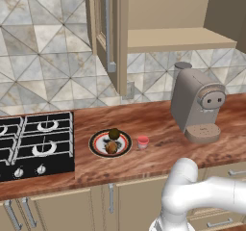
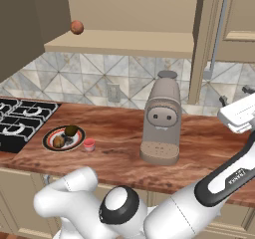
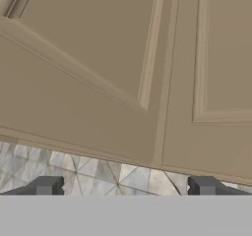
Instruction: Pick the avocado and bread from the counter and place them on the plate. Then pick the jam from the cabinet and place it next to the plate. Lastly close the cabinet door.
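Gripper (image 3: pixel 123 187): fingers (image 3: pixel 47 186) spread wide, nothing between them, aimed at the outer face of an open tan cabinet (image 3: pixel 98 82) door just ahead, a closed panel beside it; both cabinet doors (image 1: pixel 111 37) standing open; avocado (image 1: pixel 114 134) and bread (image 1: pixel 111 147) on plate (image 1: pixel 97 146), jam (image 1: pixel 142 142) just beside it, all far below the fingers.

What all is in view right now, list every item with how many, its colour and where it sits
plate: one, white with red-and-black rim, on the counter right of the stove
avocado: one, dark olive, on the plate
bread: one, golden-brown, on the plate
jam: one, red jar, on the counter just right of the plate
counter: one, reddish-brown wood
cabinet: one, tan, above the counter
cabinet doors: two, tan with silver bar handles, both standing open
coffee machine: one, grey-brown, on the counter
stove: one, black, left end
small ball: one, reddish-orange, on the cabinet shelf
hand: one, dark fingertips, open, facing the outer face of an open tan cabinet door and a closed front beside it
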